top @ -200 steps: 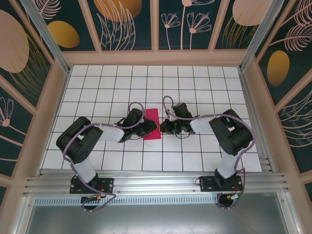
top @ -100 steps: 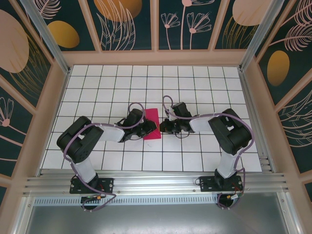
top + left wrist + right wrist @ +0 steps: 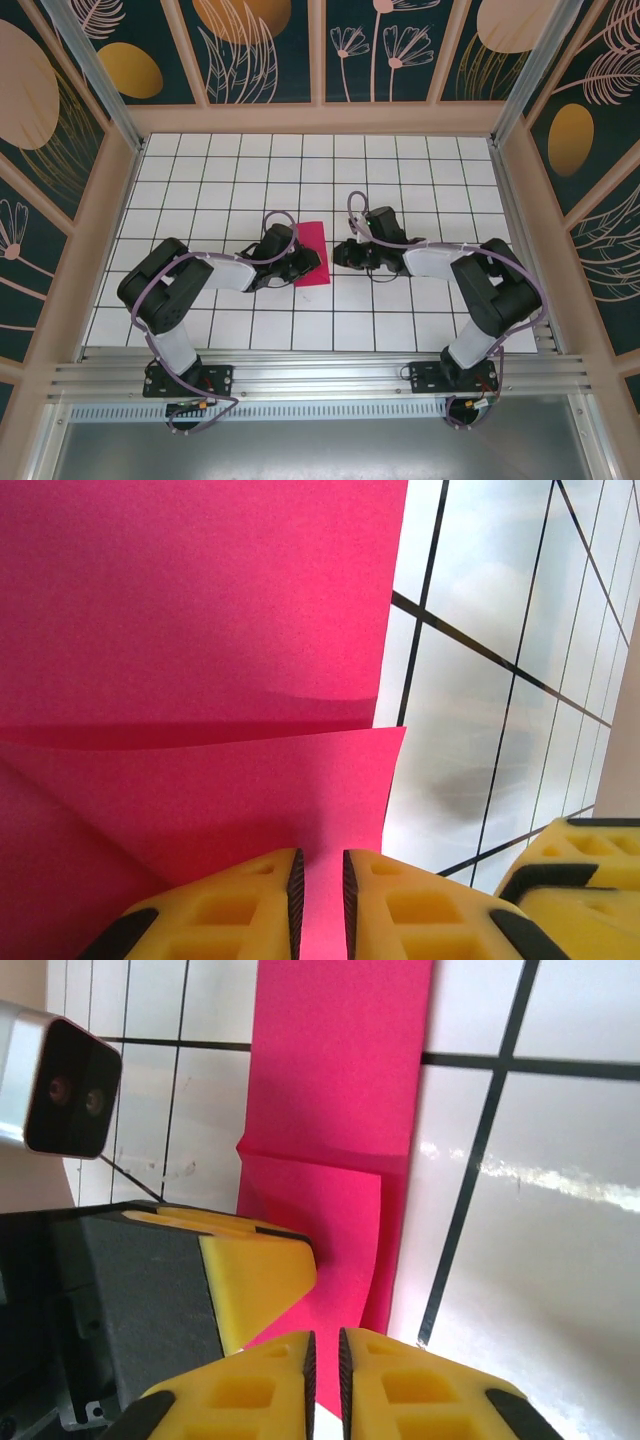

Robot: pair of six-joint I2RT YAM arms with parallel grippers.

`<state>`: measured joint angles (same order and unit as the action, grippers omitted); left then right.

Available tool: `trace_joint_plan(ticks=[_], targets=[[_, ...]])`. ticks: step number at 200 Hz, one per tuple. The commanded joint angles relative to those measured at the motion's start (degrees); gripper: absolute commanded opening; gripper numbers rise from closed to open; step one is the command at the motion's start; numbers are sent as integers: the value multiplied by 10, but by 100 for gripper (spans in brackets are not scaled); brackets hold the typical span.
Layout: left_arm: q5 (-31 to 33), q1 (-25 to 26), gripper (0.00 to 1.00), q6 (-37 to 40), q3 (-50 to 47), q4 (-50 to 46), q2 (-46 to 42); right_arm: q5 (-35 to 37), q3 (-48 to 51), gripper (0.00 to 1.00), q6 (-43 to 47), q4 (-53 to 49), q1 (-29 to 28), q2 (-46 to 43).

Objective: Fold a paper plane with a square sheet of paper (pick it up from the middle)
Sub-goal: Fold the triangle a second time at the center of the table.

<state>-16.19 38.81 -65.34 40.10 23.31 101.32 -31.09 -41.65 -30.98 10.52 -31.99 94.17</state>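
The magenta-pink sheet of paper lies flat on the white grid table as a narrow folded strip. In the left wrist view the paper shows a fold edge across it and a diagonal crease at the left. My left gripper rests over the strip's left side, its jaws a narrow gap apart with paper showing beneath. My right gripper sits at the strip's right edge, jaws slightly parted above a folded flap. The left gripper's yellow finger lies on the paper.
Wooden-framed walls with leaf patterns enclose the table. An aluminium rail runs along the near edge by the arm bases. The right gripper's yellow finger shows at the left wrist view's lower right.
The right gripper's jaws have parted from shut and it has drawn back slightly to the right, its elbow swinging right. The left gripper and the paper stay where they were.
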Motion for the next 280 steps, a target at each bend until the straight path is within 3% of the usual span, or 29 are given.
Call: trace_joint_plan(ticks=[1, 27, 104, 242, 280], targets=[[7, 2, 20, 10, 10, -12, 6, -12, 12, 11, -1, 4, -7, -1], [9, 2, 20, 8, 9, -12, 5, -26, 7, 7, 0, 4, -22, 13], [10, 2, 20, 0, 13, -13, 10, -35, -14, 6, 20, -15, -51, 43], [13, 2, 20, -1, 23, -34, 18, 50, -39, 6, 36, -74, -56, 72], [14, 2, 20, 1, 26, -37, 20, 38, -46, 6, 39, -81, -58, 49]])
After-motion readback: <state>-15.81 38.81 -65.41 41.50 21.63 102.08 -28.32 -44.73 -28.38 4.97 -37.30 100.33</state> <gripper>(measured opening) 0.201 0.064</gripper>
